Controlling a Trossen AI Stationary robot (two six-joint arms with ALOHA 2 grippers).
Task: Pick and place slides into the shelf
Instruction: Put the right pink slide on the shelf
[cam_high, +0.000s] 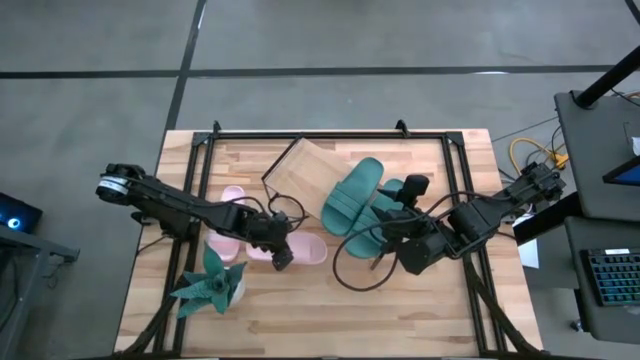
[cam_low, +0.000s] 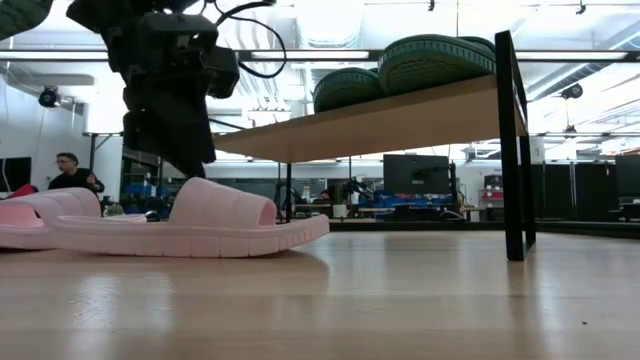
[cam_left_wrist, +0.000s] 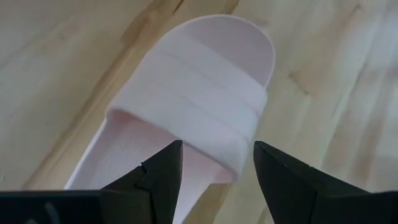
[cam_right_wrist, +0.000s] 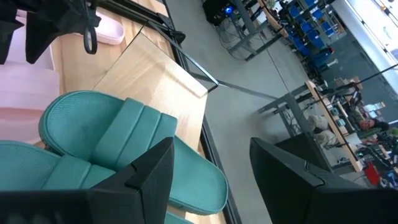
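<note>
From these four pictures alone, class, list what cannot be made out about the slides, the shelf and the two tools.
- High view: second pink slide partly hidden under the left arm.
- High view: right tool merges with the dark arm over the green slides; its open fingers show best in the right wrist view.
- Left wrist view: heel of the near pink slide hidden behind the open left tool.
- Low view: shelf board hides most of the green slides.
</note>
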